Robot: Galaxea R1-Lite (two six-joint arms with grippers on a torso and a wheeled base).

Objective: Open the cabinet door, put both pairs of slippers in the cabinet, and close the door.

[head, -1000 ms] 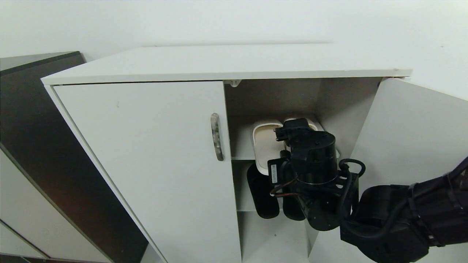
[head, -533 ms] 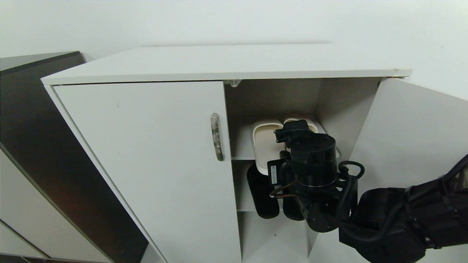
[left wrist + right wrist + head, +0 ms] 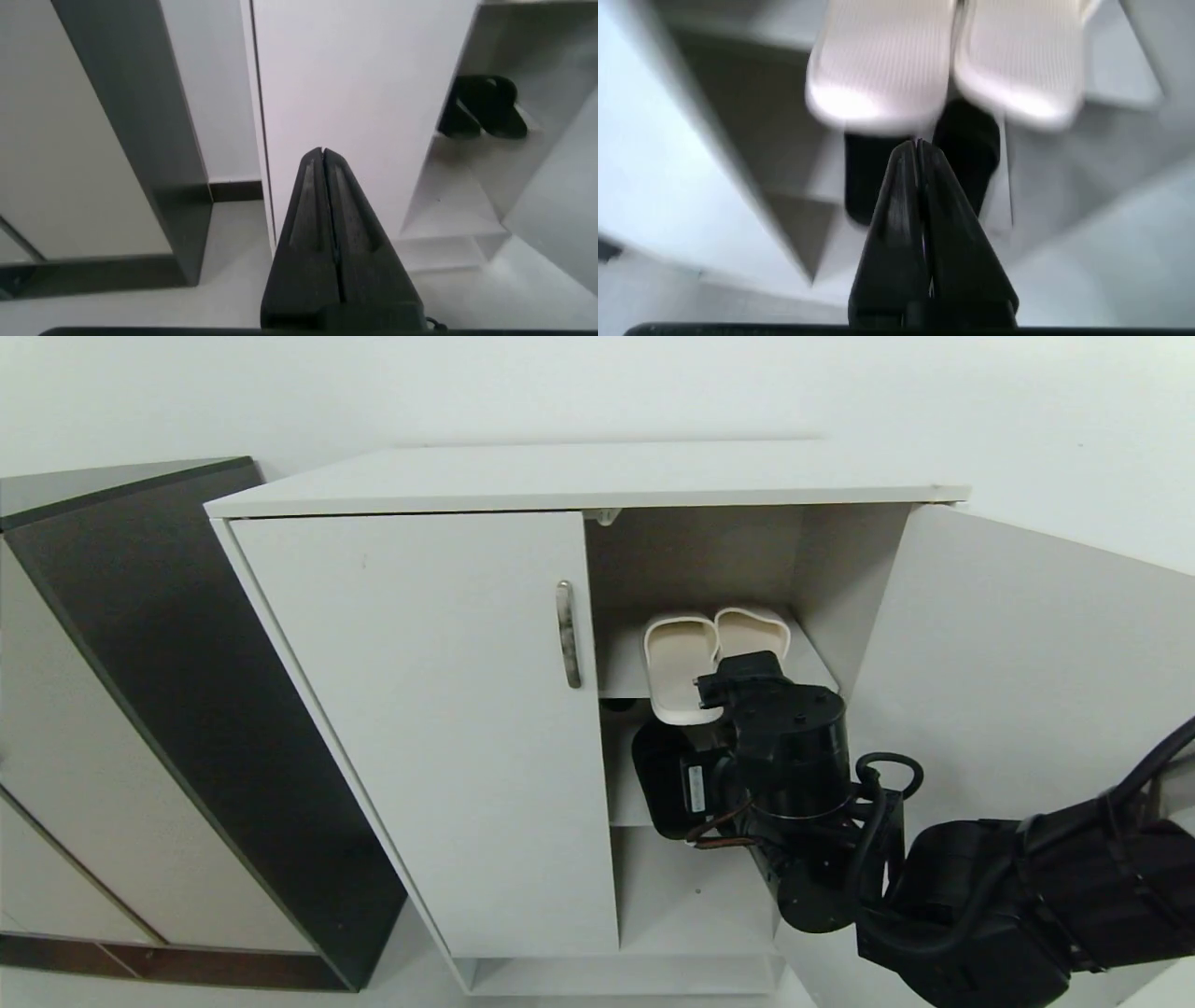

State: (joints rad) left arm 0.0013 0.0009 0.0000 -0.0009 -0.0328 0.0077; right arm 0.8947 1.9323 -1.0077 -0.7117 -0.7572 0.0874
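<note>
Slippers sit inside the cabinet (image 3: 579, 476): the white pair (image 3: 714, 649) on the upper shelf, the black pair (image 3: 658, 784) on the shelf just below. Its right door (image 3: 1018, 653) stands wide open, the left door (image 3: 420, 709) closed. The right gripper (image 3: 920, 145) hangs before the open side, fingers pressed together on nothing, and the left gripper (image 3: 322, 154), likewise together and empty, faces the closed door

Open cabinet (image 3: 579, 476), two loaded shelves.
White slippers (image 3: 681, 658) lie side by side on the upper shelf (image 3: 618, 663), one heel overhanging its front edge; black slippers (image 3: 658, 784) lie on the middle shelf (image 3: 624, 798), at 6 o'clock from them.
</note>
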